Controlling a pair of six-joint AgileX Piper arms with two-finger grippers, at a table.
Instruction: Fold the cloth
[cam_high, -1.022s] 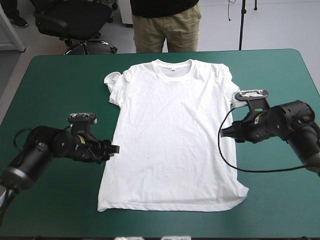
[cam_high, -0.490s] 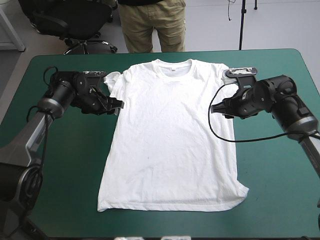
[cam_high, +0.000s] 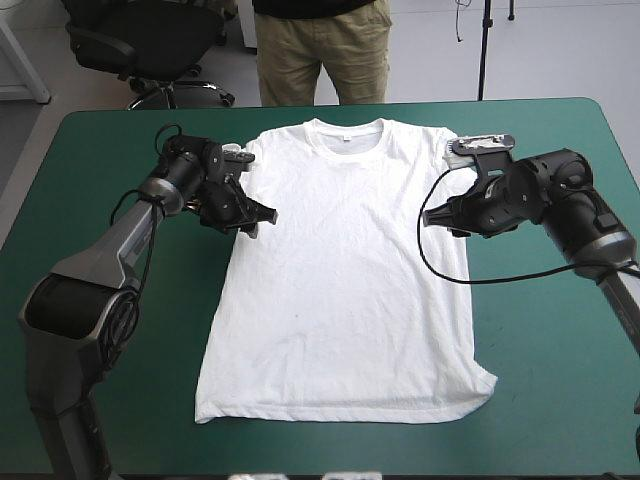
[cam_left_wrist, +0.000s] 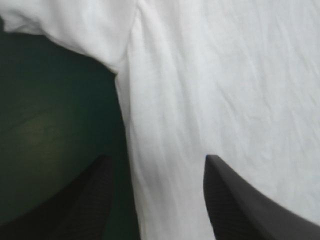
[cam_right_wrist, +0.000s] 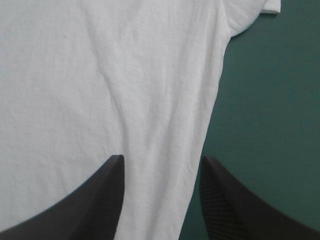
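left tool (cam_high: 262, 214): black fin fingers stand wide apart, nothing gripped. It sits low at one side edge of the white short-sleeved T-shirt (cam_high: 345, 290), just below that side's sleeve (cam_left_wrist: 75, 30). In the left wrist view one finger (cam_left_wrist: 82, 200) is over the teal-green cover of the counter (cam_high: 120, 300) and the other is over cloth, with the shirt's edge running between them. Can't tell if the tips touch the fabric.

right tool (cam_high: 430, 218): also wide, nothing gripped. It straddles the opposite side edge below the other sleeve, one finger over cloth and one over cover. Contact can't be told here either.

T-shirt: spread flat mid-counter. The round ribbed collar (cam_high: 345, 135) points to the far edge and the straight hem (cam_high: 340, 415) to the near edge, so the long axis runs far to near. The body widens slightly toward the hem. It is thin soft fabric with fine wrinkles all over and no fold in the body. The side edges curve in under the sleeves.
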